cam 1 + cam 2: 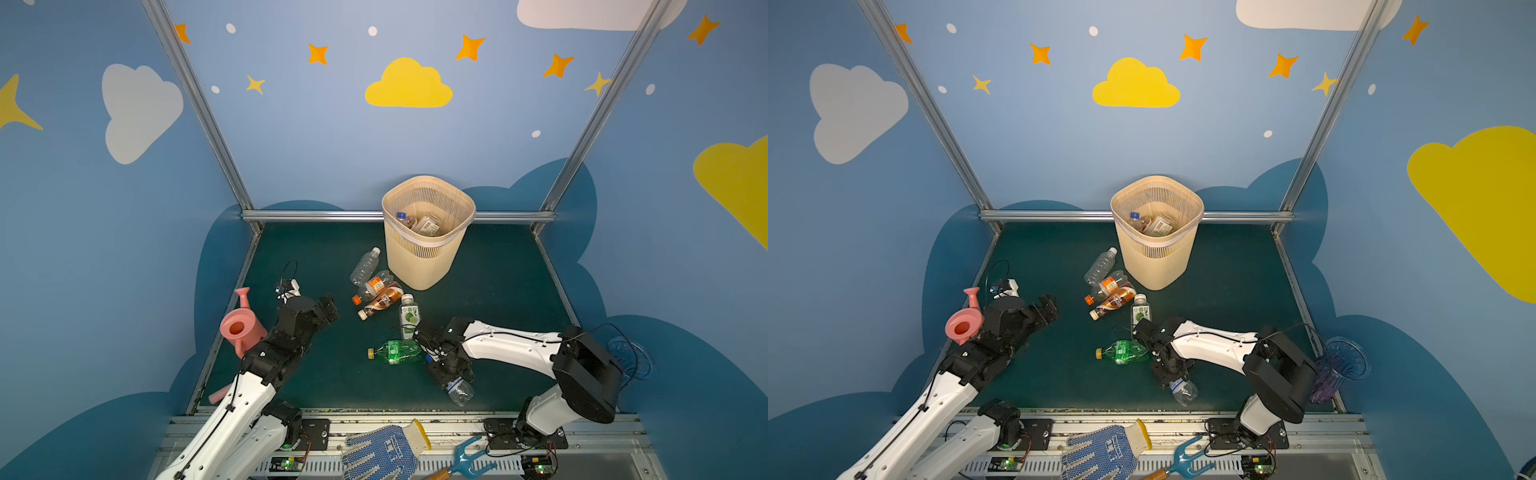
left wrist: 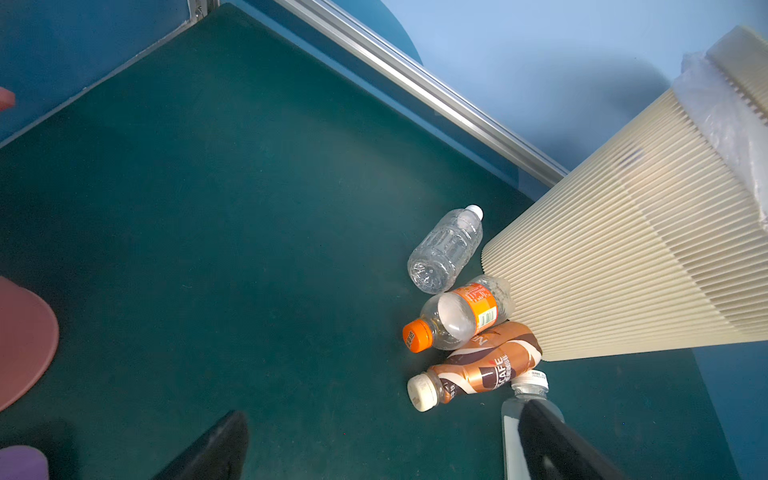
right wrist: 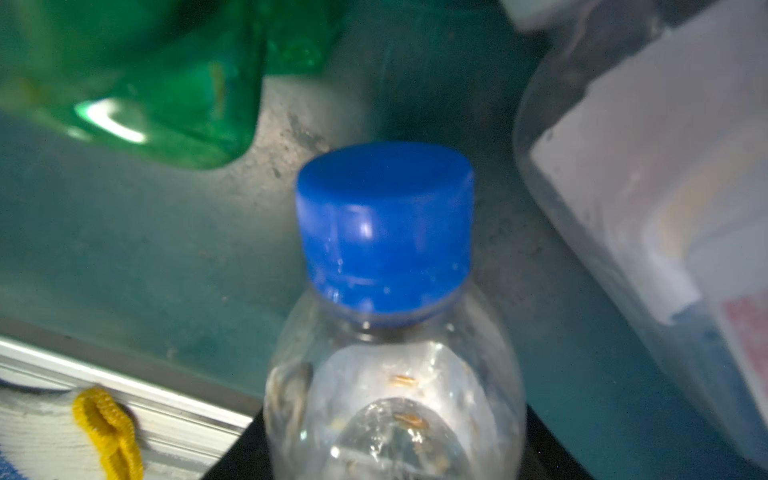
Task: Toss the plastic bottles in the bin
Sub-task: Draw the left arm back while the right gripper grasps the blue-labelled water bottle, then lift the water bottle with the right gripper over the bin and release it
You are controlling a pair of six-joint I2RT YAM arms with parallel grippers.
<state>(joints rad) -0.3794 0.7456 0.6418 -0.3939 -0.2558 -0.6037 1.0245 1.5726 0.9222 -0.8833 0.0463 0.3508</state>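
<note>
The beige slatted bin [image 1: 419, 262] stands at the back of the green mat and holds a blue-capped bottle [image 1: 406, 219]. Left of it lie a clear white-capped bottle [image 1: 365, 266], an orange-labelled one [image 1: 372, 287] and a brown-wrapped one [image 1: 381, 302]. A white-labelled bottle [image 1: 409, 316] and a green bottle [image 1: 395, 352] lie nearer the front. My right gripper [image 1: 449, 376] is shut on a clear blue-capped bottle [image 3: 386, 232] near the front edge, its body pointing at the rail. My left gripper [image 2: 382, 444] hangs open over bare mat, short of the brown bottle [image 2: 478, 370].
A pink watering can [image 1: 241, 328] stands at the mat's left edge beside my left arm. On the front rail lie a blue dotted glove [image 1: 382, 451] and a blue hand fork [image 1: 469, 459]. A purple ribbed cup [image 1: 1341, 365] sits at the mat's right edge.
</note>
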